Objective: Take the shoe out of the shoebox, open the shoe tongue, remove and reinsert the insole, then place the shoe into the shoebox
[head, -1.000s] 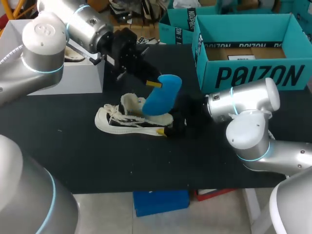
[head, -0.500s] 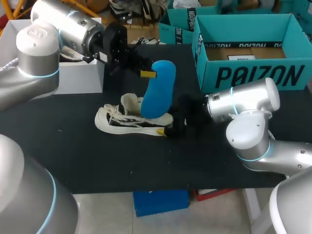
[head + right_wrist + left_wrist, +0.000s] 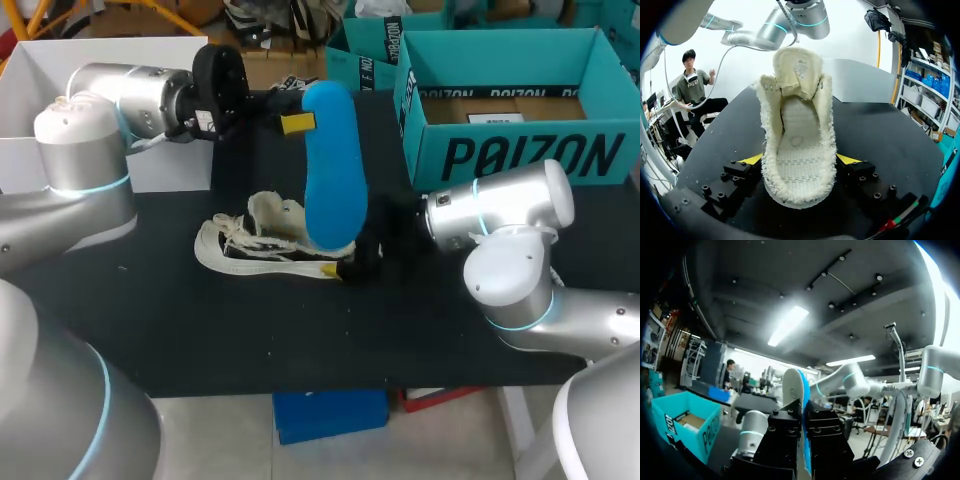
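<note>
Black table point(image 3: 200, 330): shoe point(image 3: 240, 250) mid-table, teal shoebox point(image 3: 520, 155) (open-topped) far right, white box point(image 3: 170, 165) far left.

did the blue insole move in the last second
Yes. The blue foam insole, held by the left hand, has swung upright, its gripped end rising away from the white fabric shoe, which stayed put.

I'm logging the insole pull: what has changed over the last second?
The left gripper, shut on the blue insole, lifted its end while the arm drew back toward its own side. This pulled the insole from a bent curl over the shoe to stand straight and nearly upright. The right gripper stayed clamped on the shoe's heel. The shoe and the shoebox did not move.
</note>
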